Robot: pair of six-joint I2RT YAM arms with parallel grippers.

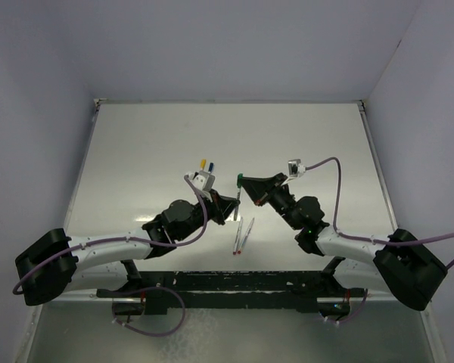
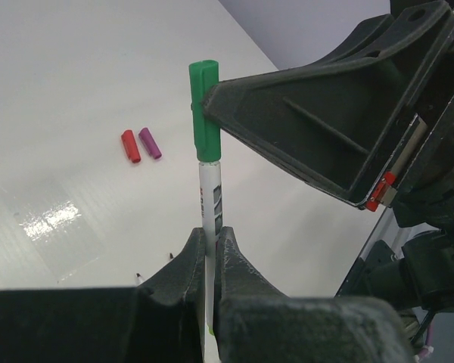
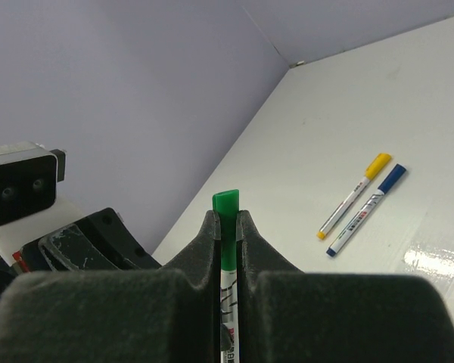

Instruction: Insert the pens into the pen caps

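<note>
I see the green cap (image 2: 204, 113) seated on the tip of a pen (image 2: 210, 197), held up off the surface (image 2: 76, 68). My right gripper (image 3: 227, 221) is clamped on the green cap, and my left gripper (image 2: 210, 238) is clamped on the pen's barrel just below it. Beyond the left gripper, a red cap (image 2: 130, 146) and a purple cap (image 2: 150, 142) lie side by side. Left of the right gripper lie a yellow-capped pen (image 3: 354, 197) and a blue-capped pen (image 3: 367, 212).

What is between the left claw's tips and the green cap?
Only bare pen barrel, running from the left claw up into the green cap. This shows in the left wrist view.
</note>
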